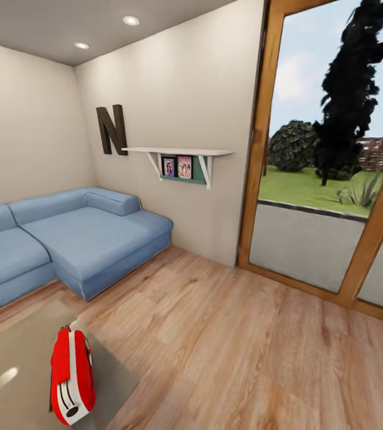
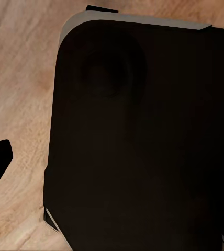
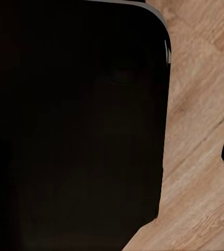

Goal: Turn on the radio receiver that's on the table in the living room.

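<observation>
Radio receiver (image 1: 71,377): red, white-striped, lying near the corner of the glossy table (image 1: 18,358), white knobbed end toward the camera; blue sofa (image 1: 66,239) beyond, letter N (image 1: 112,129) and shelf (image 1: 179,152) on the wall; wood floor (image 1: 245,346); both grippers' state cannot be told.

Both wrist cameras facing a dark rounded panel of the robot's body, jaws' state unclear
</observation>
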{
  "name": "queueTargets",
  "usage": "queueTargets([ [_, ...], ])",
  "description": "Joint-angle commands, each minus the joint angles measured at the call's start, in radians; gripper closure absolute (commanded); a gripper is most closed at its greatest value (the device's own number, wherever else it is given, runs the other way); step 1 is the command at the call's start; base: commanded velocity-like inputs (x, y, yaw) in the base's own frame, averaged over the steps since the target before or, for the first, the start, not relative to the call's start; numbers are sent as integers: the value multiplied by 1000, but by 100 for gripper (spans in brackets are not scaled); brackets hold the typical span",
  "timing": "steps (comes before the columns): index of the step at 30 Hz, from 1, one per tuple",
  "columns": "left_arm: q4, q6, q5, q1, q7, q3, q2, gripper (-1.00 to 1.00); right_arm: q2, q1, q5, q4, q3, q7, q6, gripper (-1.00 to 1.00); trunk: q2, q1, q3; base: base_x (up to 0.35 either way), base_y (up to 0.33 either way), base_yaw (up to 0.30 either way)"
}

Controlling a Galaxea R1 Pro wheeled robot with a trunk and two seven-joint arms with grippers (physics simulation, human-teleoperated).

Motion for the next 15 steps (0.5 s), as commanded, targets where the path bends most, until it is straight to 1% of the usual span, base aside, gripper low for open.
queueTargets([
  [1,0,0,0,0,0,0,0,-100,0,0,0,0,0,0,0,-100,0,0,0,322,0,273],
  [11,0,0,-1,0,0,0,0,-100,0,0,0,0,0,0,1,-100,0,0,0,315,0,266],
  [13,0,0,-1,0,0,0,0,-100,0,0,0,0,0,0,1,-100,0,0,0,208,0,128],
  [15,-1,0,-1,0,0,0,0,-100,0,0,0,0,0,0,1,-100,0,0,0,100,0,60],
])
